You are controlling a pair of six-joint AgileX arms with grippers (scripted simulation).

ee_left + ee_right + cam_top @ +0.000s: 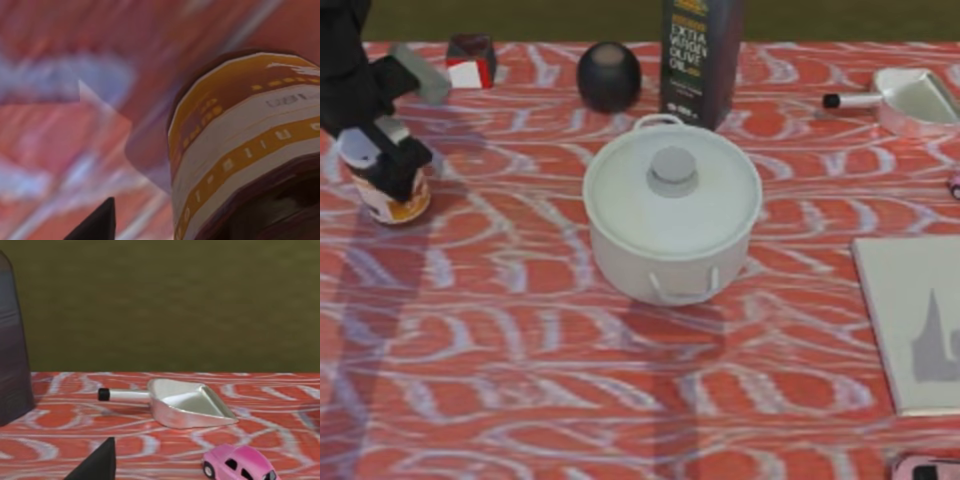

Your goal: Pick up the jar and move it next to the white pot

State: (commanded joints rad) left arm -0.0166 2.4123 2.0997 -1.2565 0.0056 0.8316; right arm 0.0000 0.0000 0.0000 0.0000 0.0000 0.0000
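Jar point(392, 196) stands upright at the worktop's far left, well apart from the pot point(672, 215); left gripper point(382, 160) sits over it, fingers still open.

black vase point(609, 76), oil bottle point(699, 58), metal pan point(916, 99)

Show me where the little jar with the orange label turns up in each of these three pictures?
Top view: the jar stands at the table's left edge, under the left claw.
Left wrist view: the jar fills much of the picture, very close.
Right wrist view: not in it.
Shared landmark: the red-and-white tablecloth appears in all three views.
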